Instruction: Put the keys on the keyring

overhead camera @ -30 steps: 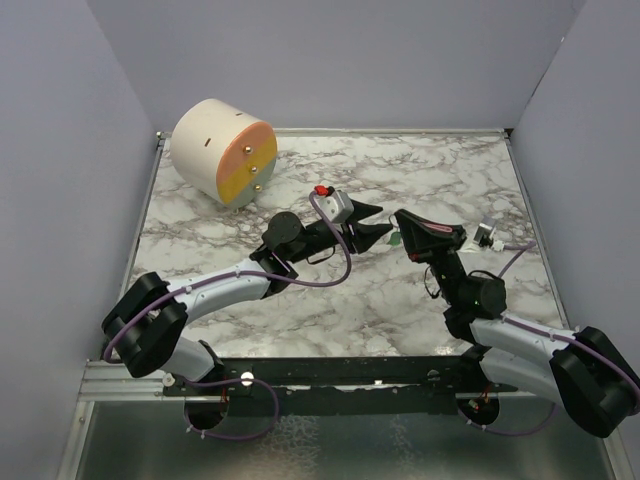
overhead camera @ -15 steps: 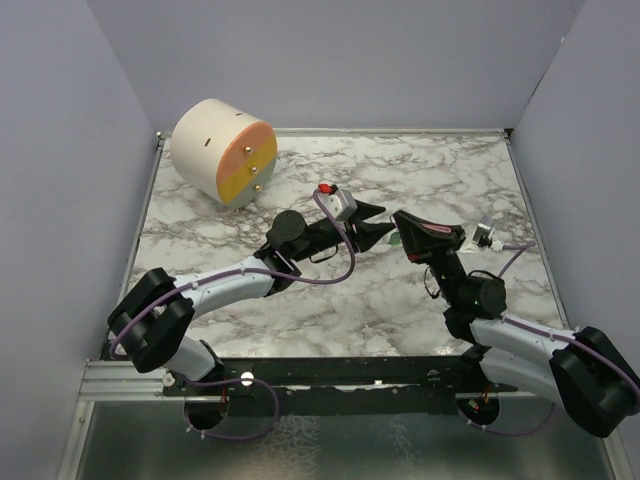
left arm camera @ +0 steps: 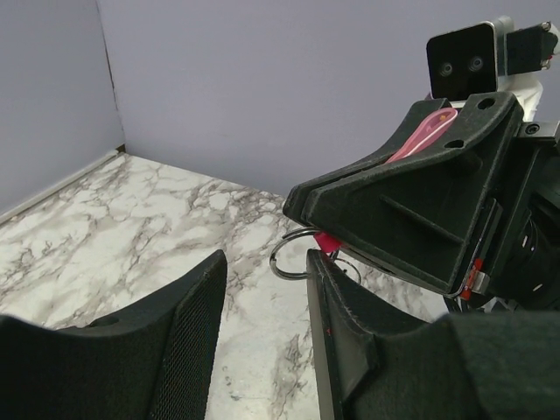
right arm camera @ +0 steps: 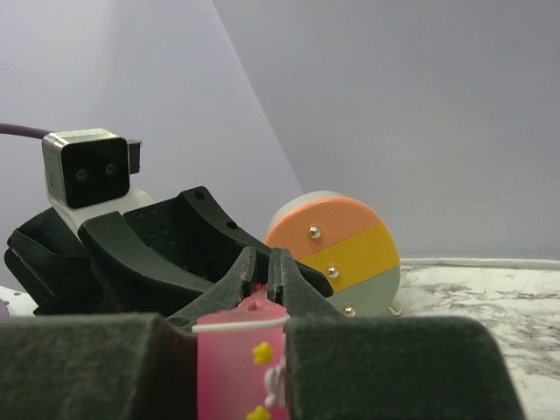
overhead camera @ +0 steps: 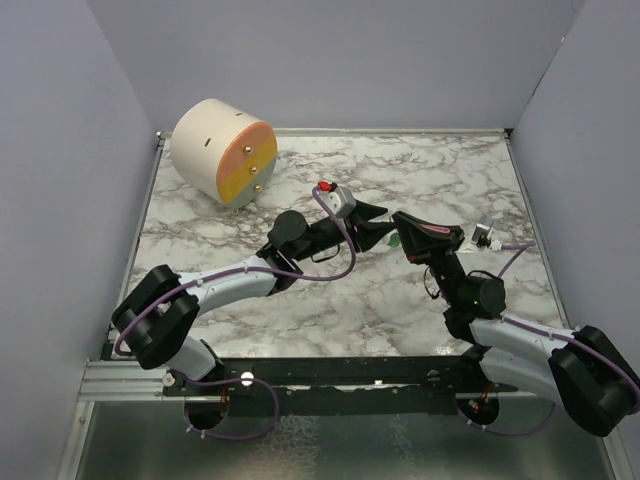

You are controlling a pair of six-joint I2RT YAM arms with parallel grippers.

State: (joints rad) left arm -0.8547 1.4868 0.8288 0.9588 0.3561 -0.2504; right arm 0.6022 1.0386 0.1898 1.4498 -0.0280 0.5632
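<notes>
The right claw [overhead camera: 401,219] is clamped on the pink strip of the keyring [left arm camera: 325,241], holding it above the desk [overhead camera: 450,165]; the metal loop hangs just at the tip of one finger of the left claw [left arm camera: 266,259], whose jaws stand partly apart with nothing between them; the green key [overhead camera: 396,241] shows as a speck beneath the two claw tips, seemingly hanging from the loop.

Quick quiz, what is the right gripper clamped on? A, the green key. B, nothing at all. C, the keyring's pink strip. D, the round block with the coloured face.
C: the right wrist view shows the right gripper shut on the pink strip of the keyring, squeezed between its two pads.
</notes>
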